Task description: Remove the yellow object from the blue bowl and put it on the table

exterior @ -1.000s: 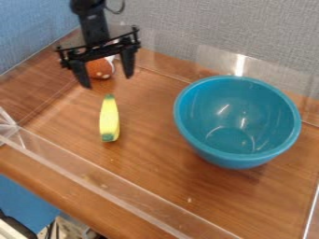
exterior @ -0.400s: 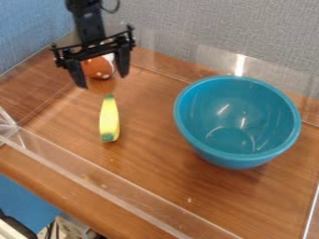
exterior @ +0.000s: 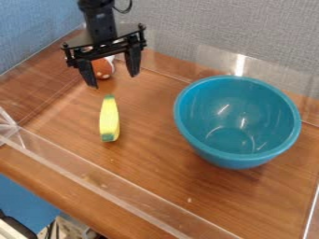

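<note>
The yellow object [exterior: 110, 119] lies on the table [exterior: 75, 159] left of the blue bowl [exterior: 237, 119], while the gripper [exterior: 110, 67] hangs spread and empty at upper left.

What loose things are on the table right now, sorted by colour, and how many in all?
Yellow: 1, the banana
Blue: 1, the bowl, empty
Orange-brown: 1, a round thing behind the open gripper
Total: 3

Single view: fixed camera, raised at the front, looking down obliquely across the brown wood-grain tabletop [exterior: 149, 154] toward the grey back wall [exterior: 225, 28]; moderately near.
</note>
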Controlling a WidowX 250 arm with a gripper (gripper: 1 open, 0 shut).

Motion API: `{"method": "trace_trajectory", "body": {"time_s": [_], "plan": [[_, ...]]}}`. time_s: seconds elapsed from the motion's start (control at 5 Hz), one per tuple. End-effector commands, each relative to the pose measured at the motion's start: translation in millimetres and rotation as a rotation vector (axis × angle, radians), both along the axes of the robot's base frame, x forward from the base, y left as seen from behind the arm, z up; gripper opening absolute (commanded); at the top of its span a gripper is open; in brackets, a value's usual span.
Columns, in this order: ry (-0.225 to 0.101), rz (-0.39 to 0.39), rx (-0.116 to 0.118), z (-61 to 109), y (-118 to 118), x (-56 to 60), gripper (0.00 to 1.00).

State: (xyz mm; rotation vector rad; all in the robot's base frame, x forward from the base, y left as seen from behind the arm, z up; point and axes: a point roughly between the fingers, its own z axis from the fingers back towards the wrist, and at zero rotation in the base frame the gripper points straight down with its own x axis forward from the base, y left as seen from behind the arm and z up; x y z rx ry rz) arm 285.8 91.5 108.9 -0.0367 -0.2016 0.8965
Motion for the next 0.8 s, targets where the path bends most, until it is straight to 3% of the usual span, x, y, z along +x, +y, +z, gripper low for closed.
{"method": "trace_trajectory", "body": {"time_s": [0.0,0.2,0.6], "plan": [[-0.023,0.004,0.015,-3.4,11,2.2,1.00],[-0.017,-0.027,0.018,-13.0,16,3.6,1.00],[-0.036,-0.098,-0.010,26.5,8,19.9,1.00]]}}
